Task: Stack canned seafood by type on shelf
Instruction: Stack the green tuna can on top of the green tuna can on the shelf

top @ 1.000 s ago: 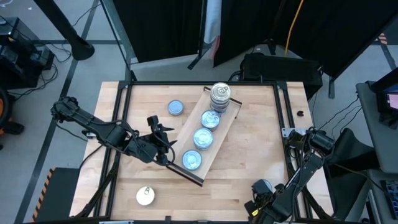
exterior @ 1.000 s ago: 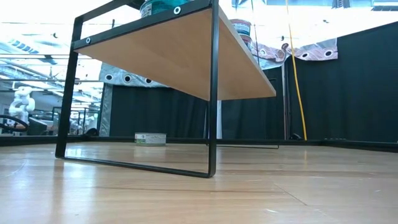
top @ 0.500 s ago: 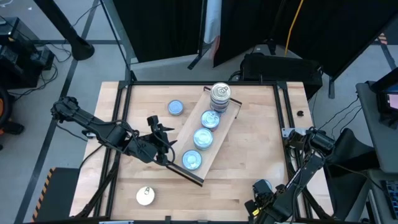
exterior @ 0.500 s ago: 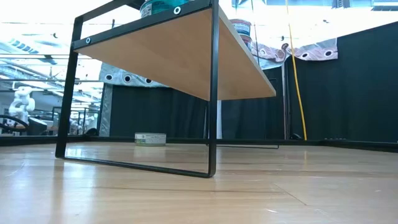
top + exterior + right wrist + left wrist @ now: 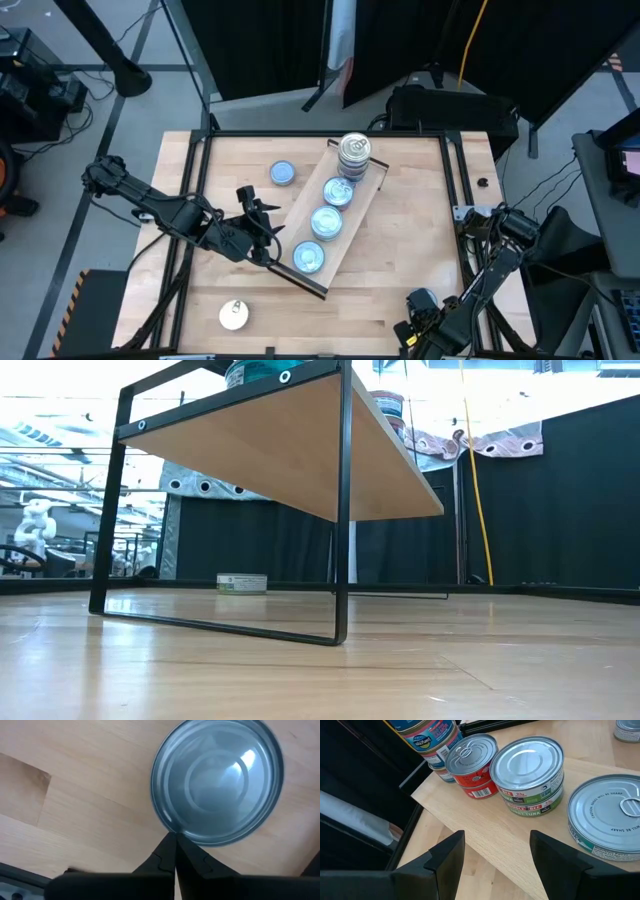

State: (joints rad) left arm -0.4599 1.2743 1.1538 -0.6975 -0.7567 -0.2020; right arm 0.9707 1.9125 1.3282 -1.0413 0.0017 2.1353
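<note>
The shelf [image 5: 338, 215] lies slantwise at mid-table and carries a row of canned seafood. A tall stack [image 5: 353, 152] stands at its far end, with three silver-topped tins [image 5: 326, 222] nearer. One tin [image 5: 283, 173] sits on the table left of the shelf, and a cream tin [image 5: 233, 315] sits near the front left. My left gripper [image 5: 492, 865] hovers open beside the shelf's left edge, facing the tins [image 5: 530, 770]. My right gripper [image 5: 175, 842] is shut at the front right and points down at the rim of a silver tin [image 5: 217, 780] on the table. My right gripper's shut fingertips [image 5: 167, 851] point down from above and stand at the edge of the silver tin's rim [image 5: 172, 831]. The tin lies flat on the table. Whether the tips touch it I cannot tell.
The low view shows the shelf's underside and black legs [image 5: 343, 510], with a tin [image 5: 241, 582] on the table beyond. A black frame [image 5: 452, 180] borders the tabletop. Bare wood lies to the right of the shelf.
</note>
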